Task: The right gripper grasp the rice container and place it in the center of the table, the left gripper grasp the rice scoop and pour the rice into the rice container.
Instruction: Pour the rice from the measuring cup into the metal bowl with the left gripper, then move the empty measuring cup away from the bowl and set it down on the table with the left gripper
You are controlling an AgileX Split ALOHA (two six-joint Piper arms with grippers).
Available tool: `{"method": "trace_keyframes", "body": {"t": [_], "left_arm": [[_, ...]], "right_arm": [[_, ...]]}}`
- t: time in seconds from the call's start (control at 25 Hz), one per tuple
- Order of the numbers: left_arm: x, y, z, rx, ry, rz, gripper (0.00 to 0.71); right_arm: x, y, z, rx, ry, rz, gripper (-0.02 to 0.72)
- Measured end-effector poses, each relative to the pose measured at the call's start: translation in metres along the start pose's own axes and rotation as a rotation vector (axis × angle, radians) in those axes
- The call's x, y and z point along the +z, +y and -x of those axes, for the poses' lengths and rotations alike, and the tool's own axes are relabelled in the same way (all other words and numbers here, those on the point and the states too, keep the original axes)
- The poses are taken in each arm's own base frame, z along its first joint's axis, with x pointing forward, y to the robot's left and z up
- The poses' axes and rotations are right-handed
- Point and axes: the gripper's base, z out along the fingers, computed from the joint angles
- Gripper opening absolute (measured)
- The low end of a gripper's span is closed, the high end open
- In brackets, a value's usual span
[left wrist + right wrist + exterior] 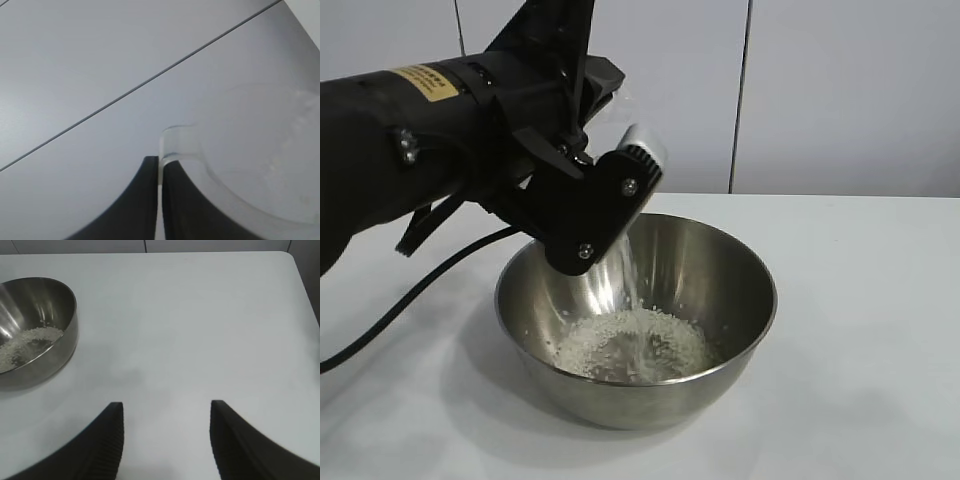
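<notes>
**Pour in progress: handling notes for scoop, rice and bowl**

At the left of the exterior view, the left gripper (pixel 620 150) hangs over the near-left rim of the bowl (pixel 720 265). Its jaws are clenched on the flat tab handle of the scoop (pixel 642 150); the left wrist view shows the two black fingers (pixel 182 210) pressed against the clear tab with almost no gap. The scoop is tipped mouth-down above the bowl, and a thin stream of rice (pixel 632 345) falls into a loose heap on the bowl floor.

The scoop is probably light, thin and smooth. The tab is the only flat purchase; a pinch there is likely to twist if jolted. The rice flows freely and would scatter from a fast tilt.

The bowl stands near the middle of the table (pixel 880 330). It appears stiff, polished and slippery; its thin rim is the natural hold.

At the right, the right gripper (pixel 165 440) is parked well apart from the bowl, jaws released, grasping nothing.
</notes>
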Motion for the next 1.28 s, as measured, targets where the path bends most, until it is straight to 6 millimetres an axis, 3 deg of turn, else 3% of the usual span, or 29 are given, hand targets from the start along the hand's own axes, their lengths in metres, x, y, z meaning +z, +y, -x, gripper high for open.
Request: {"method": "trace_keyframes", "body": {"t": [0.16, 0.36, 0.68, 0.84, 1.04, 1.28], "left_arm": [[0.0, -0.001, -0.001, -0.054, 0.014, -0.01, 0.009], [-0.001, -0.005, -0.01, -0.284, 0.12, -0.034, 0.009], [-0.005, -0.022, -0.033, -0.862, 0.399, -0.063, 0.009], [-0.009, -0.034, -0.063, -1.101, 0.557, -0.024, 0.009], [-0.028, -0.055, -0.107, -1.381, 0.703, 0.049, 0.009], [-0.052, -0.091, -0.14, -1.773, 0.659, 0.027, 0.009]], "right_arm": [[0.0, 0.0, 0.0, 0.0, 0.0, 0.0, 0.356], [0.0, 0.0, 0.0, 0.0, 0.0, 0.0, 0.356], [0.0, 0.0, 0.0, 0.0, 0.0, 0.0, 0.356], [0.0, 0.0, 0.0, 0.0, 0.0, 0.0, 0.356], [0.0, 0.0, 0.0, 0.0, 0.0, 0.0, 0.356], [0.0, 0.0, 0.0, 0.0, 0.0, 0.0, 0.356]]}}
